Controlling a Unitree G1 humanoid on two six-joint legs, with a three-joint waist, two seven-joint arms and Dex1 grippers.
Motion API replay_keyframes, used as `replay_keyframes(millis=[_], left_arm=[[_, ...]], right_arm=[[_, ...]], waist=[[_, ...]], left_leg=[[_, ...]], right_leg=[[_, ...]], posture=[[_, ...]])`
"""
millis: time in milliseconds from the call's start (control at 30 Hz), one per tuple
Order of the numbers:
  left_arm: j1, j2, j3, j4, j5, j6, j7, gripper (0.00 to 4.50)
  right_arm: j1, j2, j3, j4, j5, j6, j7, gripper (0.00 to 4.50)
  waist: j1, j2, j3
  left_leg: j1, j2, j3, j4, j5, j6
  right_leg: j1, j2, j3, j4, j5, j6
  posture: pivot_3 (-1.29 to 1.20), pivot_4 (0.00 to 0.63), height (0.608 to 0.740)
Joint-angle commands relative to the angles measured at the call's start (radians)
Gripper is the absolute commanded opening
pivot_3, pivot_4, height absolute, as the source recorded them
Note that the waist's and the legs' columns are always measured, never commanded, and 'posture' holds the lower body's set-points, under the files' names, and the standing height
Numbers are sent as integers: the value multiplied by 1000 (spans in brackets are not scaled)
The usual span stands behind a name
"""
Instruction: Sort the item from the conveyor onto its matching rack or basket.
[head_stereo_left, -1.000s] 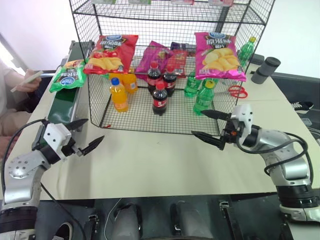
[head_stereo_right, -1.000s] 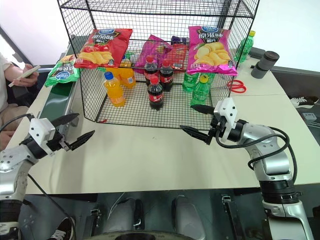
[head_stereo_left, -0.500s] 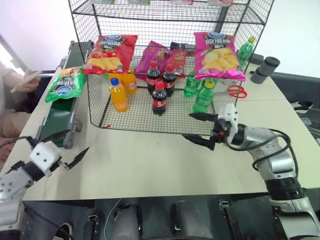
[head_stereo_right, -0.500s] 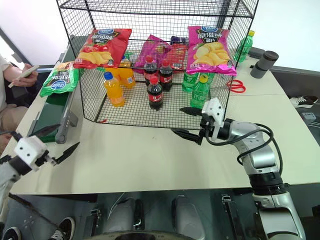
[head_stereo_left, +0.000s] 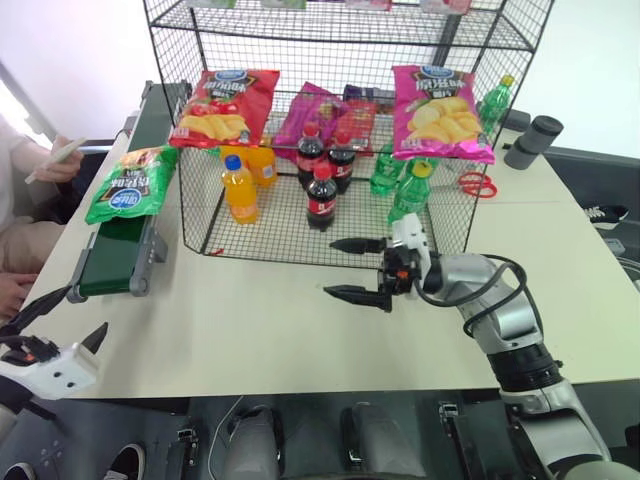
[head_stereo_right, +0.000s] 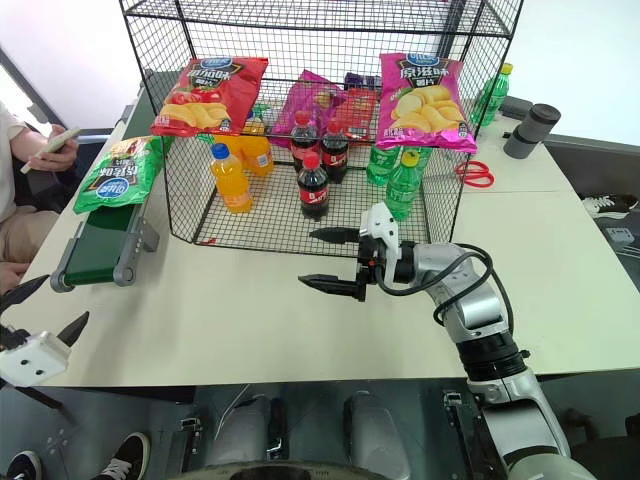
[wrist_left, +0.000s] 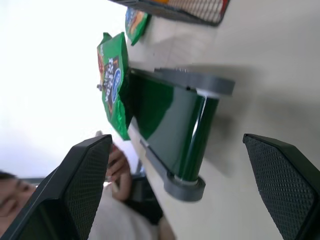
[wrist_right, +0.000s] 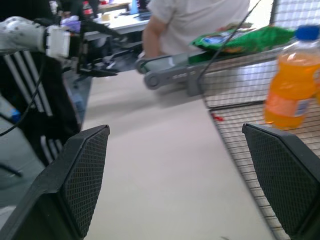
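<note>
The glossy green crisp bag with a blue oval logo (head_stereo_left: 128, 186) is lying on the long narrow dark green belt conveyor in its grey metal frame (head_stereo_left: 115, 258), near the belt's end that faces the robot, and nothing is gripping it. The conveyor is sitting on the pale surface (head_stereo_left: 250, 330) just beside the tall black wire-grid rack (head_stereo_left: 440, 215), on the rack's left. The left pincer (head_stereo_left: 58, 318) is hanging off the surface's near left corner, well apart from the bag, with its two black fingers spread wide and nothing between them. The right pincer (head_stereo_left: 352, 268) is hovering over the middle of the surface just in front of the rack, pointing to the left, its fingers likewise released and empty. On the rack's tier a red crisp bag (head_stereo_left: 222, 105) and a pink crisp bag (head_stereo_left: 438, 112) are leaning at the front, while below them an orange drink bottle (head_stereo_left: 238, 189) and dark cola bottles (head_stereo_left: 320, 180) are standing upright. A person's hand (head_stereo_left: 58, 165) is resting beyond the conveyor's left side.
</note>
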Motion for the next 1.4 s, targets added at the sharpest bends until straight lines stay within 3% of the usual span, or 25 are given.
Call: replay_keyframes(millis=[33, 367, 500, 1400], left_arm=[[18, 17, 25, 7, 57, 16, 87, 4500], [13, 51, -17, 29, 81, 66, 167, 4500], [-11, 73, -42, 39, 79, 81, 176, 4500], [-102, 106, -136, -1, 25, 148, 132, 4500]], right_arm=[[-22, 12, 19, -18, -17, -30, 18, 4426], [-25, 51, -3, 19, -62, -164, -3, 4426], [-9, 80, -48, 2, 2, -164, -7, 4426], [1, 82, -24, 3, -76, -209, -60, 4426]], waist=[[-1, 0, 0], [-2, 0, 0], [-2, 0, 0], [-2, -1, 0]], left_leg=[[0, 0, 0, 0, 0, 0], [0, 0, 0, 0, 0, 0], [0, 0, 1, 0, 0, 0], [0, 0, 1, -1, 0, 0]], right_leg=[[0, 0, 0, 0, 0, 0], [0, 0, 0, 0, 0, 0], [0, 0, -1, 0, 1, 2], [0, 0, -1, 0, 1, 2]], posture=[[0, 150, 740], [0, 150, 740], [0, 150, 740], [0, 150, 740]])
